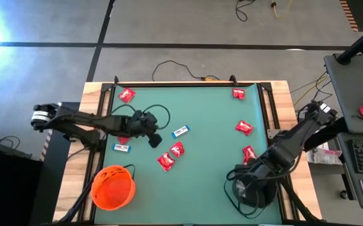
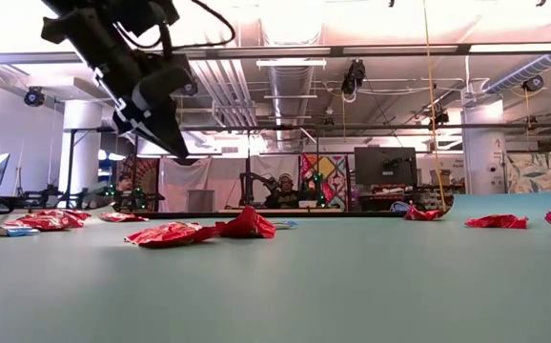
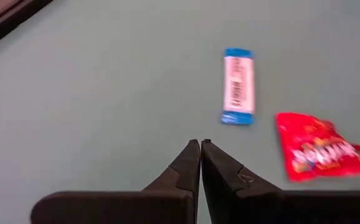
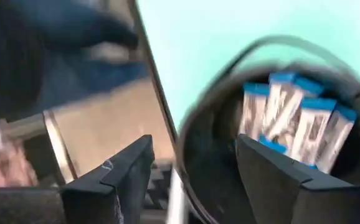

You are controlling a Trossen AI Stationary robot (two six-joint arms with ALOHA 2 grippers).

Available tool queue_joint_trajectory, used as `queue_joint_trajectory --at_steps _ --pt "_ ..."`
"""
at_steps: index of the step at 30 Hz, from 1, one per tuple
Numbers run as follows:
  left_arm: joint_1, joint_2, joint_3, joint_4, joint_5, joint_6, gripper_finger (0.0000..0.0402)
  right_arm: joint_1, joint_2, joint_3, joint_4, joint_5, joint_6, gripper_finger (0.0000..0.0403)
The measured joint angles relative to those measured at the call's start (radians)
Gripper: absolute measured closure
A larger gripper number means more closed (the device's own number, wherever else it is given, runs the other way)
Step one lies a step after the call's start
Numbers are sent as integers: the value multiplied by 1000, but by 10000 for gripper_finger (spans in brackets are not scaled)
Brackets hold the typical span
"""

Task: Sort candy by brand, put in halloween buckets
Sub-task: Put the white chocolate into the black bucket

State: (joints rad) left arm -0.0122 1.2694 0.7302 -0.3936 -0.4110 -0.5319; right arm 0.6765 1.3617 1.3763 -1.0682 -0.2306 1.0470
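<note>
Black left gripper (image 3: pixel 200 144) hovering clenched, empty, above green mat (image 1: pixel 200 125) near blue-and-white candy (image 3: pixel 238 86) and red candy (image 3: pixel 320 148). Right gripper (image 4: pixel 192 163) hanging released over black bucket (image 4: pixel 217 124) holding blue-and-white sweets (image 4: pixel 295 121). Orange bucket (image 1: pixel 113 186) sitting at near left.

Grey floor (image 1: pixel 188 25) with dark seams, exposed ceiling ducts (image 2: pixel 285 71), bright overhead light, perhaps distant workstations (image 2: pixel 385 167)

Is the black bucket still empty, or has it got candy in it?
Not empty. The right wrist view looks into the black bucket and shows several blue-and-white bars standing inside it.
</note>
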Motion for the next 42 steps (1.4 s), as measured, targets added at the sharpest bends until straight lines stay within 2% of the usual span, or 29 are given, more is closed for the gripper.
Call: queue_joint_trajectory --at_steps 2,6,9,11,15,20,24,28,30,36,42 --pt "-20 3 6 -1 0 38 402 0 0 40 -1 96 108 182" --pt "-48 4 25 -32 57 85 402 0 0 111 32 388 332 182" --pt "-90 -3 38 -47 135 88 402 0 0 122 131 582 323 182" --pt "-131 -5 42 -44 141 88 402 -8 0 120 181 656 287 182" --pt "-201 -8 42 -61 131 122 402 -44 1 99 217 642 227 182" --pt "-208 -8 42 -159 105 200 402 -111 2 93 236 589 50 182" --pt "-209 -8 72 -239 180 68 402 -212 2 93 236 556 -165 182" --pt "-212 -8 121 -232 212 55 402 -306 -1 92 247 555 -408 183" --pt "-213 -6 151 -198 171 61 402 -334 -9 91 262 554 -543 184" --pt "-163 -6 207 -101 -102 4 402 -361 -114 37 269 553 -758 184" --pt "-102 -6 217 46 -130 -101 402 -363 -312 -193 383 546 -858 184"
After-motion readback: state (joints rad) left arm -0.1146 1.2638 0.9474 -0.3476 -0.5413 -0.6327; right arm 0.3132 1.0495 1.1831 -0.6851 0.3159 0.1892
